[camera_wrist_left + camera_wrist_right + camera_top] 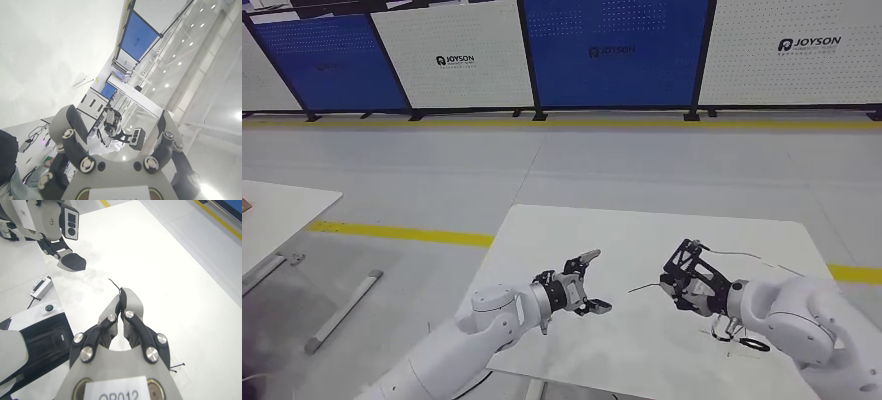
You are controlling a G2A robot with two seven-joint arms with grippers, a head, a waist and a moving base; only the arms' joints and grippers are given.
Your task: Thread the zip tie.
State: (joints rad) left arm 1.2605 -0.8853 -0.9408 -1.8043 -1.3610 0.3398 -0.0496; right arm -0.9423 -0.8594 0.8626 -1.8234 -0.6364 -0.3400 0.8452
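Observation:
A thin black zip tie (114,283) is pinched in my right gripper (122,294), which is shut on it, and a short tail pokes out past the fingertips. From above, that gripper (679,272) hovers over the right middle of the white table (642,235), with the tie's tail (644,288) pointing toward the other arm. My left gripper (597,281) stands open a short way off, its jaws wide apart and holding nothing. One of its black fingertips (72,261) faces the tie without touching it. In the left wrist view the open left gripper (119,121) points nearly level across the table.
Spare zip ties (737,254) lie on the table behind the right gripper and show as loose ends (177,366) beside my right wrist. A looped black cable hangs from the right arm's wrist. A silver box (39,287) sits on the floor past the table edge.

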